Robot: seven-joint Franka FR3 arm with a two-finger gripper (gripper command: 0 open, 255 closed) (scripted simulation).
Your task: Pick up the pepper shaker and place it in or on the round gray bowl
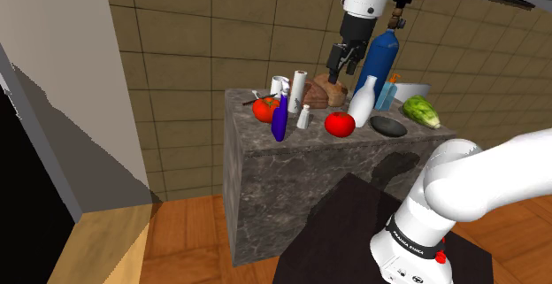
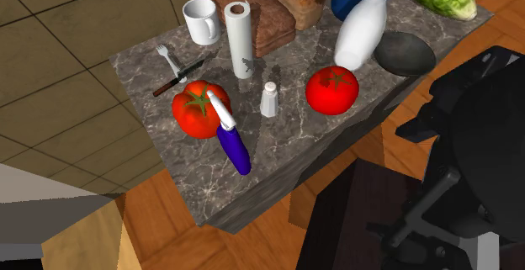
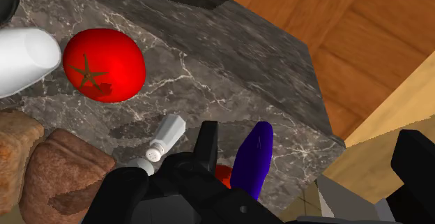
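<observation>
The black fingers (image 1: 344, 64) stand wide apart with nothing between them. They hang in the air above the dark marbled stone surface (image 2: 286, 142), higher than and behind the round red tomato (image 1: 340, 124) in the shoulder view. The small pale grey pepper shaker (image 2: 269, 100) stands upright and untouched just beside that tomato, on its left in the second exterior view. The round dark grey bowl (image 2: 405, 53) rests near the tomato's other side, and a tall white bottle (image 2: 362, 33) stands just behind the tomato.
</observation>
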